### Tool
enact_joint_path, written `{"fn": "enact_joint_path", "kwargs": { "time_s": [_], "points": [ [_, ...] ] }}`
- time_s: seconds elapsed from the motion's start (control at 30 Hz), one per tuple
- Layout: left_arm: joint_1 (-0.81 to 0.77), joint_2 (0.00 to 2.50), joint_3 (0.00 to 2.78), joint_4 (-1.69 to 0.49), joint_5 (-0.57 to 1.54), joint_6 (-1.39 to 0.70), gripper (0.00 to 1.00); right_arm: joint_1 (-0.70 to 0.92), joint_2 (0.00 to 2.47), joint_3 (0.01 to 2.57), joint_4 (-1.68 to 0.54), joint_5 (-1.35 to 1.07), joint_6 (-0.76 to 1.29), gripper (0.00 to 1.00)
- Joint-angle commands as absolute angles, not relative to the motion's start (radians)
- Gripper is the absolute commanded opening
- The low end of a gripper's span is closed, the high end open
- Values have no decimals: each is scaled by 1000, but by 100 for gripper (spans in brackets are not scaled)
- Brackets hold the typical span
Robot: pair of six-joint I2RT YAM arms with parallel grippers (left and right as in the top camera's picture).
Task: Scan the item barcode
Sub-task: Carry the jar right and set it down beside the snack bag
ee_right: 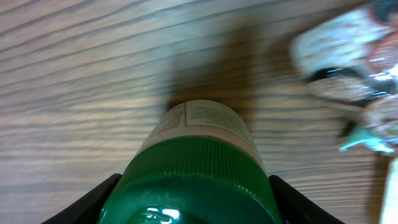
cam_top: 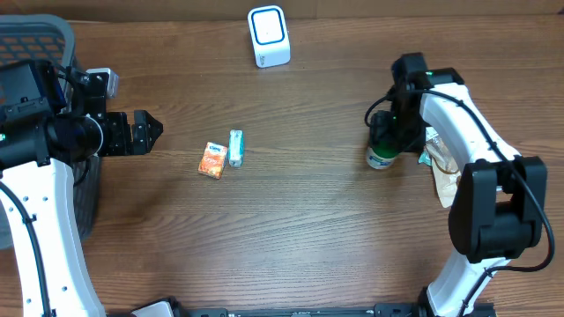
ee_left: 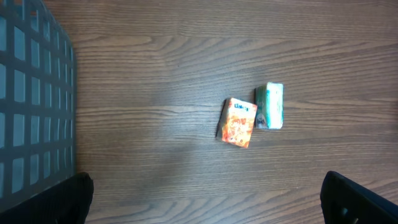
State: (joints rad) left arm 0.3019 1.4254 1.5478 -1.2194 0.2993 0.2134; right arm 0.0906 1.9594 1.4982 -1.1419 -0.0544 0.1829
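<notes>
Green-capped bottle (ee_right: 194, 177), label (ee_right: 205, 124) print unreadable

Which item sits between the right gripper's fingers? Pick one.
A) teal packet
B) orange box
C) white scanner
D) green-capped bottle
D: in the right wrist view the green-capped bottle fills the gap between the fingers of the right gripper.

Wooden tabletop (cam_top: 308, 229), white scanner (cam_top: 269, 35) at far edge, orange box (cam_top: 211, 161) just beside teal box (cam_top: 235, 148), left claw (cam_top: 155, 132) spread wide nearby, right claw (cam_top: 386, 134) over upright bottle (cam_top: 382, 158), crinkled packet (cam_top: 441, 165) alongside
</notes>
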Motion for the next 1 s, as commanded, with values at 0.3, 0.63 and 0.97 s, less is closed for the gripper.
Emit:
{"fn": "enact_joint_path", "kwargs": {
  "time_s": [0.3, 0.63, 0.97],
  "points": [
    [307, 1431, 1546, -1219, 299, 229, 100, -14, 1948, 1495, -1131, 52, 240, 73],
    [307, 1431, 1545, -1219, 299, 228, 100, -17, 1925, 1652, -1227, -64, 236, 100],
    [307, 1431, 1545, -1219, 299, 228, 100, 95, 1905, 1977, -1291, -372, 237, 100]
  ]
}}
